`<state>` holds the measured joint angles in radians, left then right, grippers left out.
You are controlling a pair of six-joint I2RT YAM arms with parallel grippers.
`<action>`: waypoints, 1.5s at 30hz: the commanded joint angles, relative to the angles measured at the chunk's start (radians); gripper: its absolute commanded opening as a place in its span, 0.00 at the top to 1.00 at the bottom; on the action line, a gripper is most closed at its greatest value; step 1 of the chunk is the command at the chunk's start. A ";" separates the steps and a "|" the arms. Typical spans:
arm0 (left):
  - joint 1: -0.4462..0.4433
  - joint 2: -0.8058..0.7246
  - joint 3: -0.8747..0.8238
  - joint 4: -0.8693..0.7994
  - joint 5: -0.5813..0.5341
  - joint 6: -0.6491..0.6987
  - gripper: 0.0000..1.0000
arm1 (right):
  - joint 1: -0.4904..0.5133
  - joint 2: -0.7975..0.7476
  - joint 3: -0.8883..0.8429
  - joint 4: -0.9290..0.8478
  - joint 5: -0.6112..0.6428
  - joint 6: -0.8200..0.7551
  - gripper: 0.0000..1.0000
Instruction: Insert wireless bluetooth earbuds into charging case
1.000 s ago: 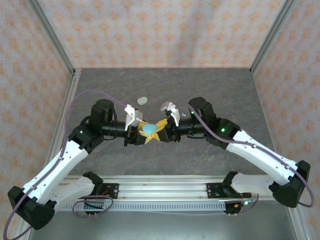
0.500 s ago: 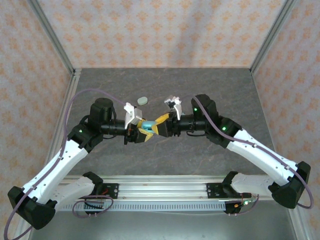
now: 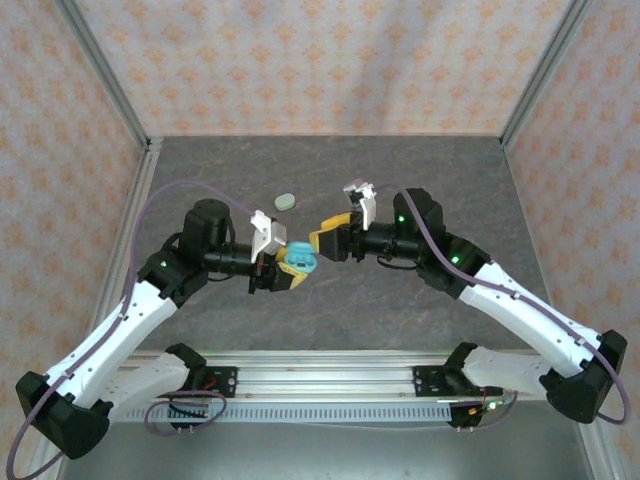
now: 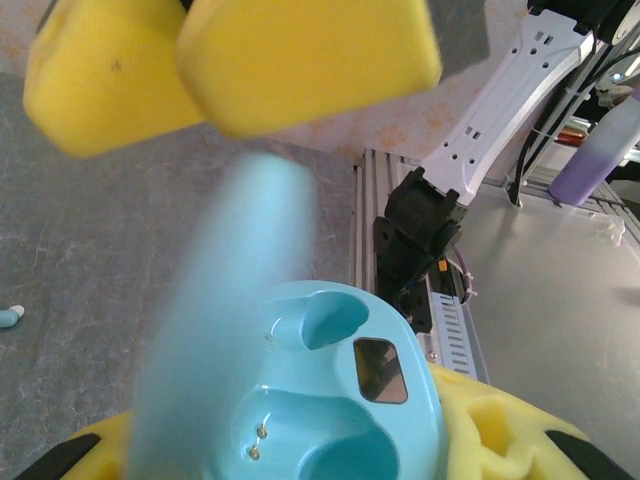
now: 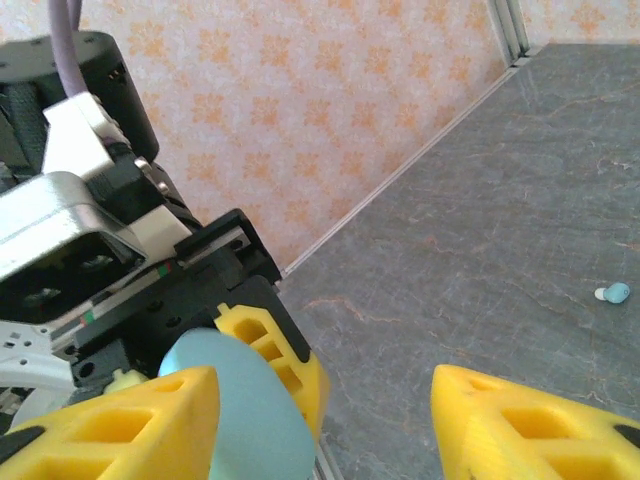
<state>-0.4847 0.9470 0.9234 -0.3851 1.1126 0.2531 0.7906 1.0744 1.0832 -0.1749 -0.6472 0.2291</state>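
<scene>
Left gripper (image 3: pixel 284 270) hugs the blue charging case (image 3: pixel 301 257); our right gripper (image 3: pixel 323 241) has just let go and opened partway.
We see the lid (image 4: pixel 235 300) now up and both cups bare. Farther off, one earbud (image 5: pixel 612 293) waits on the table (image 3: pixel 420 170), with lots of free room before the far walls.

Top view looks down from behind the arms (image 3: pixel 130 310); both close wrist views share the case (image 4: pixel 340 390).
</scene>
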 commanded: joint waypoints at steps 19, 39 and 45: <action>-0.008 -0.030 -0.026 0.075 -0.039 -0.025 0.91 | 0.066 -0.033 -0.002 -0.142 -0.012 -0.214 0.29; -0.007 -0.040 -0.032 0.067 -0.040 -0.018 0.92 | 0.079 0.035 0.070 -0.165 0.150 -0.261 0.27; -0.007 -0.044 -0.034 0.069 -0.034 -0.018 0.92 | 0.077 0.041 0.054 -0.118 0.134 -0.254 0.30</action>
<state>-0.4847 0.9302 0.8928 -0.3481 1.0485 0.2344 0.8734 1.1110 1.1255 -0.3500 -0.5392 -0.0277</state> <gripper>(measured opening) 0.368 0.702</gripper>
